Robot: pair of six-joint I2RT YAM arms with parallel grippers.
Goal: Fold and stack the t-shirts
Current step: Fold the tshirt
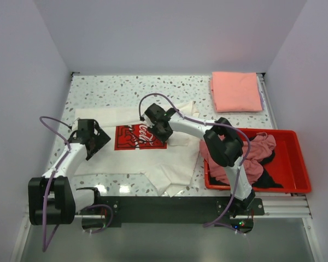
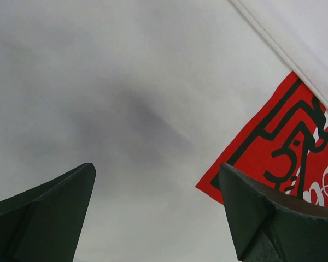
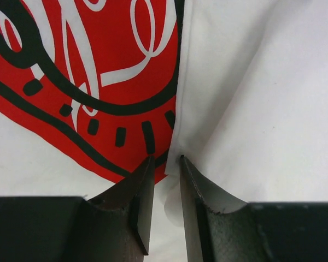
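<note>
Speckled table (image 1: pixel 98 87), pale walls (image 1: pixel 164 33), left fingers (image 2: pixel 44 213) wide, right fingers (image 3: pixel 126 213) part open at white t-shirt (image 1: pixel 175 158) fold

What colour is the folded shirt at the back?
The folded shirt is plain salmon pink; the top view shows it best.

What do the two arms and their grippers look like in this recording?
The left arm and right arm have white links with bulky black joints. A thin purple cable loops along each. The left gripper and right gripper are black, with dark wedge-shaped fingers.
</note>
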